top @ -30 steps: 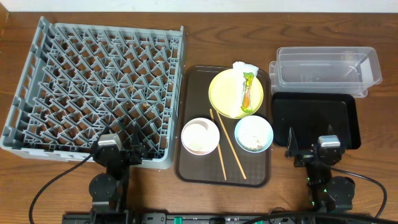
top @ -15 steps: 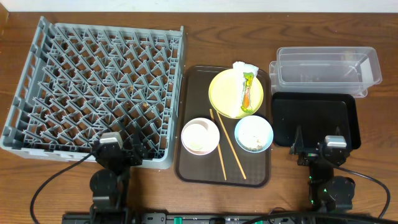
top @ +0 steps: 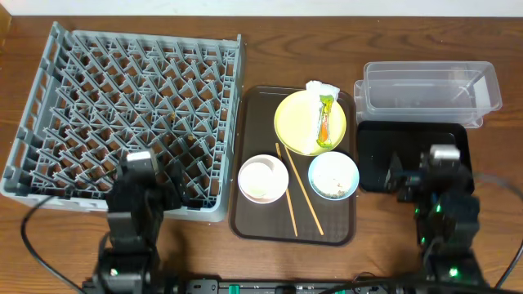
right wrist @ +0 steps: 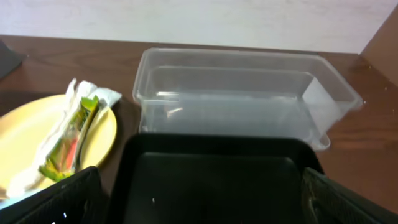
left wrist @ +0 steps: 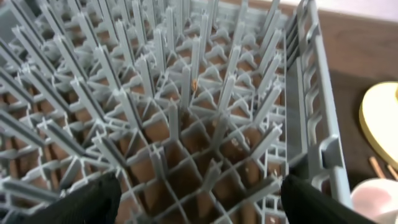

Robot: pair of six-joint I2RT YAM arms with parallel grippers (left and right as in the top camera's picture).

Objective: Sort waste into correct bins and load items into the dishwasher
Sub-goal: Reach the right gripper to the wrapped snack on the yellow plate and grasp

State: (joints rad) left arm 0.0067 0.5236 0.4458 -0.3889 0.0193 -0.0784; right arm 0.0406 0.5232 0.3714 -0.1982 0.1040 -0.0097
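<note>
Above the dish rack (top: 122, 82) and black tray (top: 384, 139), the left hand (left wrist: 199, 202) and right hand (right wrist: 199, 200) are both spread; only the right has moved forward.

No text, label, brand, number or sign can be read in any view. The green-and-orange wrapper (right wrist: 67, 140), ahead of the right gripper (right wrist: 202, 202) and left of its jaws, bears coloured print too blurred to read.

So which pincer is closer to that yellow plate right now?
Right. The right pincer hangs over the black tray, just right of the yellow plate; the left pincer is over the near corner of the grey rack, farther away.
</note>
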